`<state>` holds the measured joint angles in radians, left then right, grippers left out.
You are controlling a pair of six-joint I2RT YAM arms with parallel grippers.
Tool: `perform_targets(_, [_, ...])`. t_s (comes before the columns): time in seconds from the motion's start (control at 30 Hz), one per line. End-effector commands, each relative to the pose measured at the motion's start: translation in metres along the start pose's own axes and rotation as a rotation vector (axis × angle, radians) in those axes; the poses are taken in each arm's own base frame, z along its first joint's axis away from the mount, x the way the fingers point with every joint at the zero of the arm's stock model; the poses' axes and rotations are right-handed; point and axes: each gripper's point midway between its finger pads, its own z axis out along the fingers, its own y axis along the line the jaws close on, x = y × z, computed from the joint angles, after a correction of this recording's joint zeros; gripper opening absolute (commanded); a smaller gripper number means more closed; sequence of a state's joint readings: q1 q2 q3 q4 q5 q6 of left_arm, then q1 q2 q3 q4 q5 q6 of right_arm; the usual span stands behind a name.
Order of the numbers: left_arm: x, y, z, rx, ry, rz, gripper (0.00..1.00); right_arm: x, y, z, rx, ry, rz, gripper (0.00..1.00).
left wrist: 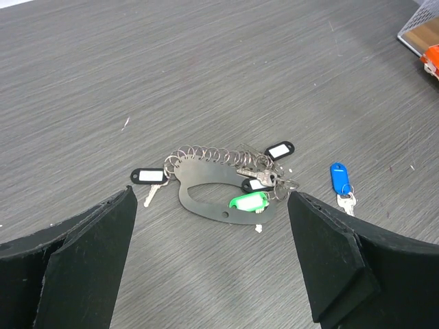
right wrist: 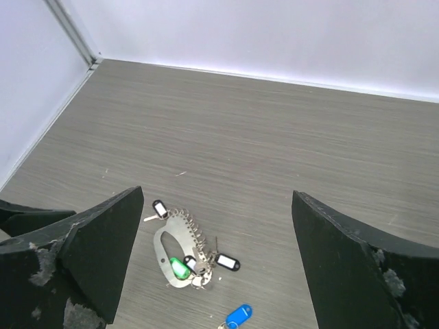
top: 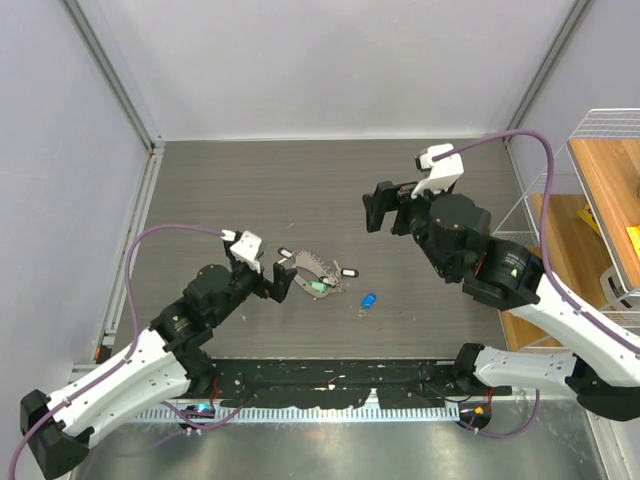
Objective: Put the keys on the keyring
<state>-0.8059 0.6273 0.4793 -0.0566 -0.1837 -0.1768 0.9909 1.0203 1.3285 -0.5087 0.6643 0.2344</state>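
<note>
The keyring (top: 312,268) is a flat grey metal oval with a row of small wire rings, lying flat on the table at centre. A green key (top: 318,286) and black-headed keys (top: 347,271) hang on it. A blue key (top: 368,301) lies loose to its right. My left gripper (top: 281,282) is open and empty, just left of the keyring. In the left wrist view the keyring (left wrist: 206,170), green key (left wrist: 248,201) and blue key (left wrist: 339,177) lie ahead of the left gripper (left wrist: 210,192). My right gripper (top: 373,210) is open and empty, raised above and behind the keyring (right wrist: 180,229).
A white wire rack (top: 600,130) with wooden shelves stands at the right edge; its corner (left wrist: 417,31) and an orange packet (left wrist: 431,58) show in the left wrist view. White walls close the table at the back and left.
</note>
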Motion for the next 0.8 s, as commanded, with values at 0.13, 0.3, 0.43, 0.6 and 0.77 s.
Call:
perform_targets(0.13, [-0.013,-0.002,0.006,-0.004,-0.055,-0.03,0.99,0.041,0.028,0.013,-0.119,0.091,-0.137,0.96])
perform_targets(0.3, [-0.012,-0.01,0.009,0.034,-0.045,-0.047,1.0,0.118,0.017,0.028,-0.062,0.314,-0.321,1.0])
perform_targets(0.43, [-0.013,-0.012,0.007,0.043,-0.044,-0.055,1.0,0.178,0.015,0.031,-0.079,0.444,-0.369,0.95])
perform_targets(0.6, [-0.015,-0.01,0.002,0.041,-0.061,-0.063,1.0,0.235,0.007,0.029,-0.096,0.52,-0.376,0.9])
perform_targets(0.77, [-0.018,-0.01,-0.001,0.045,-0.082,-0.069,1.0,0.277,0.012,0.026,-0.139,0.595,-0.348,0.79])
